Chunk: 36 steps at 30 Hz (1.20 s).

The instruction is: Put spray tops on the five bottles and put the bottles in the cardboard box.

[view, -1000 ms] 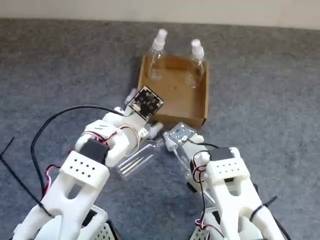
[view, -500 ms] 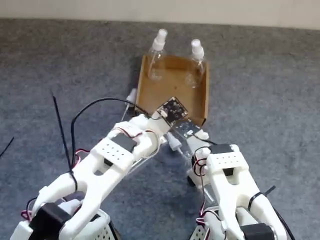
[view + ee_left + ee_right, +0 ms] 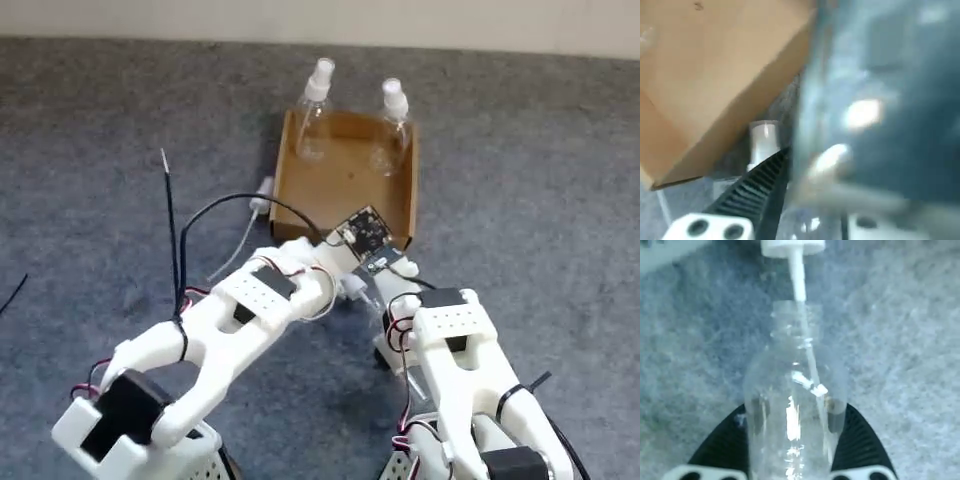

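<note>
A clear bottle [image 3: 792,390] is clamped by the right gripper [image 3: 795,415], with the tube of a spray top [image 3: 792,246] set in its neck. The hold of the left gripper [image 3: 345,278] cannot be told.

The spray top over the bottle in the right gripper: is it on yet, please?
Not on yet: the spray top sits clear above the bare threaded neck of the bottle, with only its tube inside.

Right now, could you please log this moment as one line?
right pincer: shut on bottle | spray top: tube in neck, unseated | cardboard box: two capped bottles
</note>
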Each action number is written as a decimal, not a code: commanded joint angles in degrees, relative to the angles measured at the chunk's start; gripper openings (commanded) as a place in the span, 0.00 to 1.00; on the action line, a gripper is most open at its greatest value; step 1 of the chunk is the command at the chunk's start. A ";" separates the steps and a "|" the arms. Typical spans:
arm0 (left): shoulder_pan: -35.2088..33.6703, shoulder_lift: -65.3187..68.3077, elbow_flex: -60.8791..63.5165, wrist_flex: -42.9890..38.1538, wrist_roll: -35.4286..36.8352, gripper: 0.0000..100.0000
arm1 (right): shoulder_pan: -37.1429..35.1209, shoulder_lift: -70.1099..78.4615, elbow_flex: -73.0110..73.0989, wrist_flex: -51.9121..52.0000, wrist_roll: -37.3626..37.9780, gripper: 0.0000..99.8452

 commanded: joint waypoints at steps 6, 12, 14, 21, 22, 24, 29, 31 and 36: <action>4.26 0.04 -2.33 -0.79 1.14 0.14 | -1.89 -1.27 -2.59 -2.42 -0.26 0.00; 4.09 -0.75 -2.42 2.64 1.05 0.14 | -1.80 -1.80 -2.51 -4.00 -0.53 0.00; 2.95 -2.95 -2.07 3.87 1.23 0.14 | -1.80 -1.89 -2.51 -4.26 -0.53 0.00; -3.91 -18.07 1.10 12.57 0.97 0.14 | -1.80 -1.89 -2.07 -11.03 -0.62 0.00; -5.49 -20.35 1.45 13.89 0.97 0.14 | -1.80 -1.89 -2.07 -11.47 -0.62 0.00; -9.01 -24.75 1.71 16.53 0.97 0.14 | -1.80 -1.89 -1.98 -12.09 -0.53 0.00; -17.19 -32.40 1.71 21.01 0.09 0.15 | -1.89 -6.02 0.57 -16.22 -0.53 0.00; -20.09 -33.63 1.71 21.63 -1.32 0.14 | -2.42 -11.30 3.56 -17.01 -0.53 0.00; -25.63 -33.89 1.89 21.71 -1.76 0.15 | -4.88 -26.24 11.03 -14.11 -0.44 0.00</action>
